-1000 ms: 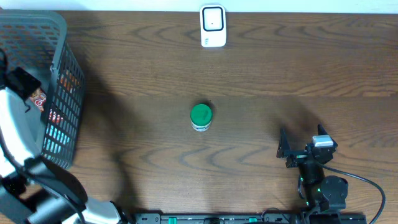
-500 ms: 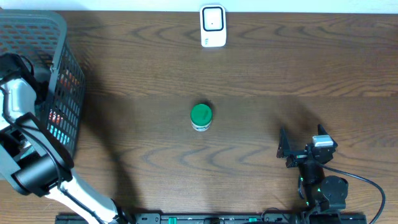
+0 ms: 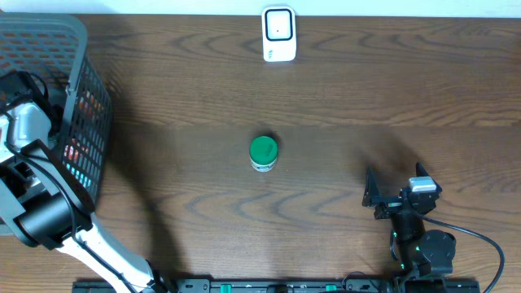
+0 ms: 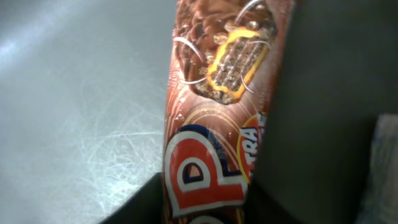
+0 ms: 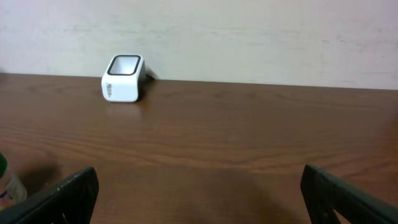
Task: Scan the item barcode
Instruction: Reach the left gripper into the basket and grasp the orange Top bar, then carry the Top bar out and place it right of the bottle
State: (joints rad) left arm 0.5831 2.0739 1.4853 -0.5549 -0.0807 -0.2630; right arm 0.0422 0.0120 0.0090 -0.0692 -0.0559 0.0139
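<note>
Looking at a brown snack packet (image 4: 214,124), glossy, printed with a chocolate biscuit and red-and-white lettering, running lengthwise up the left wrist view. Lying down inside the grey mesh basket (image 3: 77,49) at the table's left edge, over the pale scratched basket floor (image 4: 74,93). Pinching that packet, seemingly, with the left gripper (image 4: 205,199): dark fingers (image 4: 134,205) pressing in against the wrapper's two long edges at the bottom of the frame, though showing too little of the contact for certainty at such close range. Reaching into the basket from above with the left arm, hiding the packet from the overhead camera. Glimpsing other colourful packaging through the basket's mesh wall. Standing upright near the middle of the wooden table (image 3: 366,98), well apart from the basket, a green-lidded jar (image 3: 263,152). Sitting at the far edge, beyond the jar, a small white scanner (image 3: 278,34) with its dark window facing up. Hovering low at the near right side, the right gripper (image 5: 199,205), fingers spread wide and pinching nothing, pointing towards the far edge, right of the scanner.
</note>
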